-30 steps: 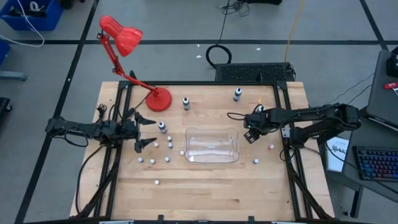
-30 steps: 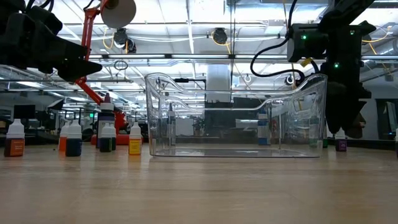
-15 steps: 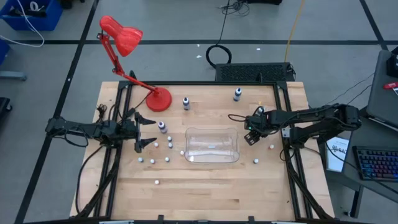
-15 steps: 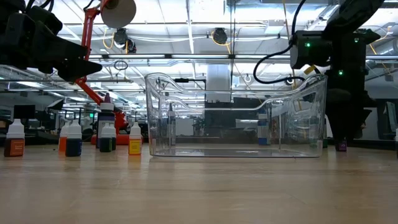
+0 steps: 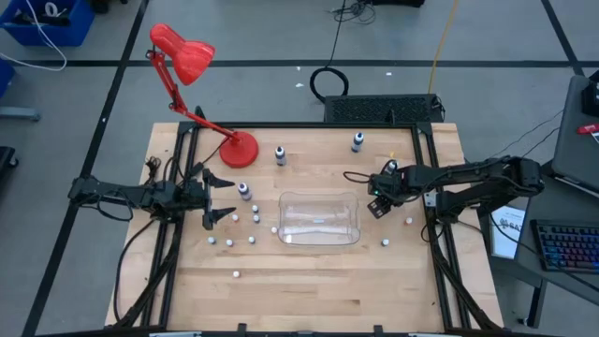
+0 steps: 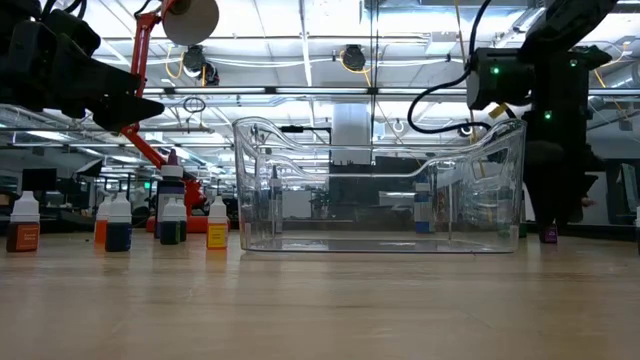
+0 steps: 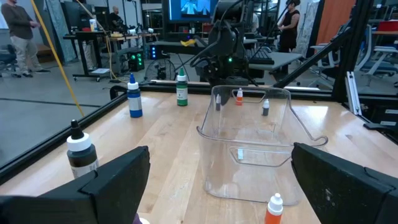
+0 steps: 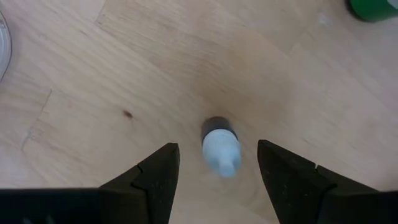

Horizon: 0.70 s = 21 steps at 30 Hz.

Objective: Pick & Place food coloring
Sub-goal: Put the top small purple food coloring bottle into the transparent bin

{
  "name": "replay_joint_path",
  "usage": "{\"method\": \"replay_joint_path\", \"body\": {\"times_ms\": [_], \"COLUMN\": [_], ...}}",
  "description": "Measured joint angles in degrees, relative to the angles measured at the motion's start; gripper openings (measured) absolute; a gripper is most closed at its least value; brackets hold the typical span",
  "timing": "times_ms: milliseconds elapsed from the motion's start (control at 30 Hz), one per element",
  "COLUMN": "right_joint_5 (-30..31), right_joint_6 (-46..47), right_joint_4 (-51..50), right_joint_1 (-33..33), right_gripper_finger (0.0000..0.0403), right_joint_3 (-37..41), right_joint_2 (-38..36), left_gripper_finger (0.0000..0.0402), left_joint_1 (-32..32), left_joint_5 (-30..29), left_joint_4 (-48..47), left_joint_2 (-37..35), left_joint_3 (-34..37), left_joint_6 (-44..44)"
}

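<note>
The food coloring is several tiny bottles standing on their bases on the wooden table. Most cluster left of the clear container (image 5: 241,229), and three stand at the right (image 5: 385,243). My right gripper (image 5: 378,204) points straight down just right of the container. It is open over one dark-bodied, white-capped bottle (image 8: 221,155), with a finger on either side and no contact. In the low view its fingers (image 6: 555,205) hang beside the container's right wall. My left gripper (image 5: 217,198) waits open at the table's left, pointing level.
The clear plastic container (image 5: 284,215) sits mid-table. Four taller bottles stand behind and left of it (image 5: 280,154), (image 5: 357,141), (image 5: 244,190). A red desk lamp's base (image 5: 241,149) stands at the far left. A purple-filled bottle (image 6: 548,235) stands near the right gripper.
My right gripper sank slightly toward the bottle beneath it in the last second and is still moving, its fingers open as before. Nothing on the table has moved.
</note>
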State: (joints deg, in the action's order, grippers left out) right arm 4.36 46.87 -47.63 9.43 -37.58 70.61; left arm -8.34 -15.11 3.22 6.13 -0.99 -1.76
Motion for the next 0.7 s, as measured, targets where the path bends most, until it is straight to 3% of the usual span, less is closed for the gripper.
{"method": "replay_joint_path", "body": {"times_ms": [700], "right_joint_5": [3.1], "right_joint_6": [-0.6], "right_joint_4": [-2.6], "right_joint_1": [0.0], "right_gripper_finger": [0.0208], "right_joint_3": [-2.1], "right_joint_2": [0.0], "left_gripper_finger": [0.0388], "left_joint_1": [0.0], "left_joint_5": [0.0], "left_joint_4": [0.0], "left_joint_2": [0.0], "left_joint_3": [0.0], "left_joint_6": [0.0]}}
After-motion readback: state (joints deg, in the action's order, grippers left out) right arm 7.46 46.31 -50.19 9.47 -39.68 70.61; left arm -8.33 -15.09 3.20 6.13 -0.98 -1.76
